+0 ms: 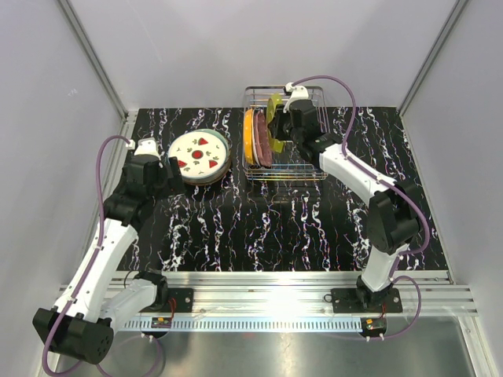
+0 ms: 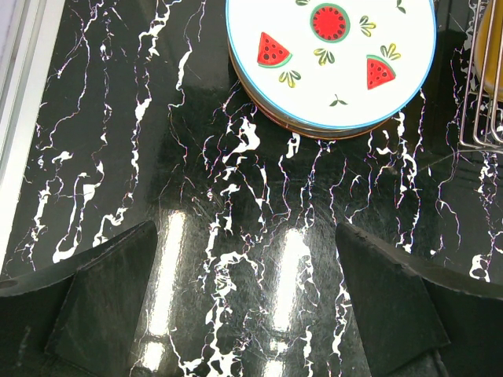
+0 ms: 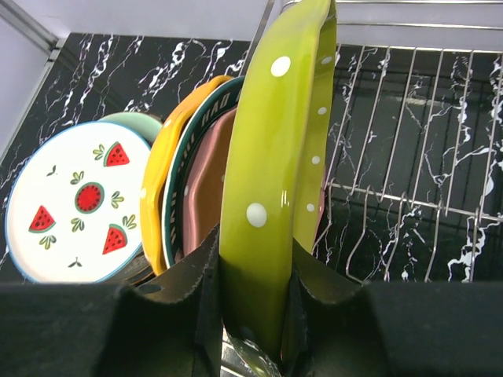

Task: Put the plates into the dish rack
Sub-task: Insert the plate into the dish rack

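A stack of plates lies flat at the table's left, topped by a white plate with watermelon motifs (image 1: 200,155) (image 2: 330,59) (image 3: 75,200). My left gripper (image 1: 171,176) (image 2: 247,232) hovers open just in front of the stack, with nothing between its fingers. The wire dish rack (image 1: 299,177) (image 3: 393,199) stands at the back centre. An orange plate (image 1: 248,137) (image 3: 161,181), a dark-rimmed plate and a pink plate (image 1: 264,141) (image 3: 208,173) stand on edge in its left end. My right gripper (image 1: 277,124) (image 3: 255,251) is shut on a green white-dotted plate (image 1: 273,106) (image 3: 271,157), held upright beside the pink plate.
Grey enclosure walls and aluminium posts ring the black marbled table (image 1: 259,228). A metal rail (image 1: 275,287) runs along the near edge by the arm bases. The table's left border (image 2: 16,118) is close to my left gripper. The rack's right half holds only bare wire dividers.
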